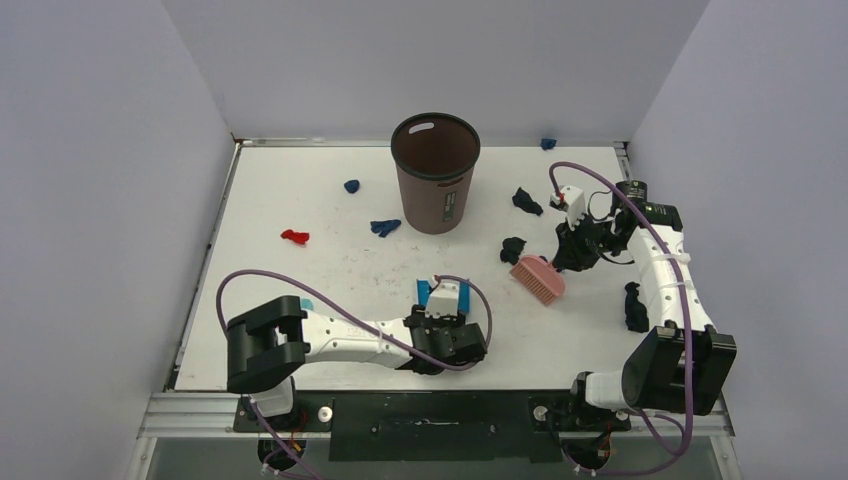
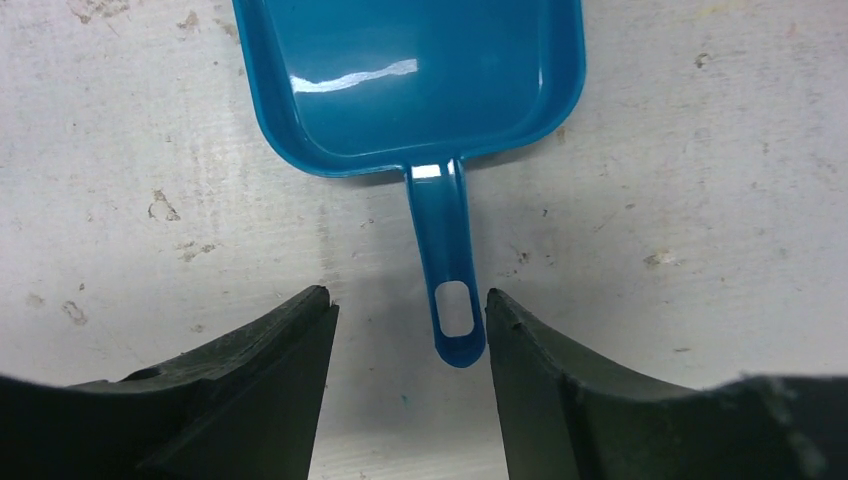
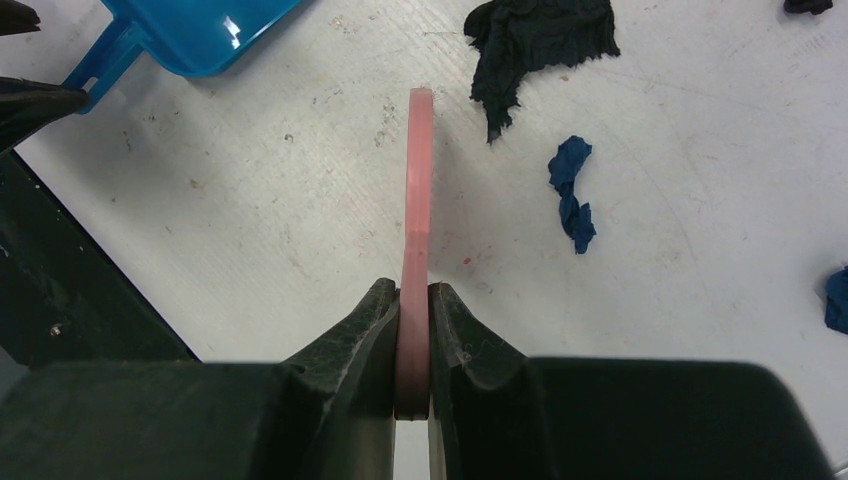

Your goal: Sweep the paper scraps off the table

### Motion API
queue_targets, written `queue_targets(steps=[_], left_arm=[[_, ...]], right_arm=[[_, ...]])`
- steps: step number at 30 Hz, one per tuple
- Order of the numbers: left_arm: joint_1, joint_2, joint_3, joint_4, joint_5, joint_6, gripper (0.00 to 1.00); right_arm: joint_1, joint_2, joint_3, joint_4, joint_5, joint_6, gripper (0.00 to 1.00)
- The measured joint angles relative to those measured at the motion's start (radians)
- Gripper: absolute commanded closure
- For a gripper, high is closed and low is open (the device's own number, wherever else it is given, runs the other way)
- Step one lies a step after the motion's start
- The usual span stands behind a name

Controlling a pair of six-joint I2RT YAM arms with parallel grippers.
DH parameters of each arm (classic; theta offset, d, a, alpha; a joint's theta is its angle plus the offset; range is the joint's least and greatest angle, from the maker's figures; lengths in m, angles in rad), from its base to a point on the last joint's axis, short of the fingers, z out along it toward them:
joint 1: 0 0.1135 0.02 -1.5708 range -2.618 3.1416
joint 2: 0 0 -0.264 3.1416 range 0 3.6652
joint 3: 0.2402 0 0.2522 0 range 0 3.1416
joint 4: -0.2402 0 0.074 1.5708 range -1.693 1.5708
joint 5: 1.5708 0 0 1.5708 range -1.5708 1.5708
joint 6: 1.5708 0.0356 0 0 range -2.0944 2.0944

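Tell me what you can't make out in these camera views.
- Dustpan front lip: cut off by the left wrist view's top edge; overhead, the left gripper covers most of it.
- Brush bristles: the right wrist view shows it edge-on only.
- Bin bottom: overhead, too dark to see any contents.

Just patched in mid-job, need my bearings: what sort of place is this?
Probably a robot test cell, not a home: white table boxed in by plain grey walls, scattered paper scraps, a brown bin.
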Motion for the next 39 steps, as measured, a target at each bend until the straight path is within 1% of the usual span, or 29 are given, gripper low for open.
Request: queue_targets(steps=[5, 15, 18, 21, 26, 29, 32, 36, 38, 39], left_arm=[[0.026, 0.000, -0.042, 0.043, 0.032, -0.002, 0.54], [0.057, 0.054, -0.043, 0.118, 0.104, 0.040, 0.65], [0.057, 0.057, -0.043, 0.120, 0.115, 0.047, 0.72], [0.057, 0.057, -0.043, 0.126, 0.118, 0.064, 0.77], [0.060, 0.056, -0.040, 0.128, 0.120, 0.136, 0.86], [0.070, 0.056, -0.014, 0.111, 0.137, 0.212, 0.87], [0.077, 0.053, 0.038, 0.092, 0.152, 0.303, 0.89], [0.081, 0.035, 0.112, 0.061, 0.193, 0.439, 0.96], [0.081, 0.034, 0.148, 0.046, 0.226, 0.503, 1.00], [0.081, 0.034, 0.164, 0.038, 0.249, 0.538, 1.00]], right_arm=[[0.000, 0.000, -0.002, 0.001, -0.001, 0.000, 0.95], [0.000, 0.000, -0.003, 0.000, -0.007, 0.000, 0.95], [0.000, 0.000, -0.003, -0.010, -0.011, -0.001, 0.95], [0.000, 0.001, 0.018, -0.064, -0.021, -0.015, 0.95], [0.000, 0.019, 0.112, -0.148, -0.009, -0.026, 0.95], [0.000, 0.019, 0.170, -0.166, 0.043, -0.009, 0.95], [-0.001, 0.010, 0.222, -0.152, 0.145, 0.033, 0.95], [-0.020, -0.027, 0.235, -0.086, 0.355, 0.092, 0.95], [-0.050, -0.034, 0.235, -0.055, 0.448, 0.103, 0.95], [-0.076, -0.034, 0.234, -0.038, 0.486, 0.103, 0.95]])
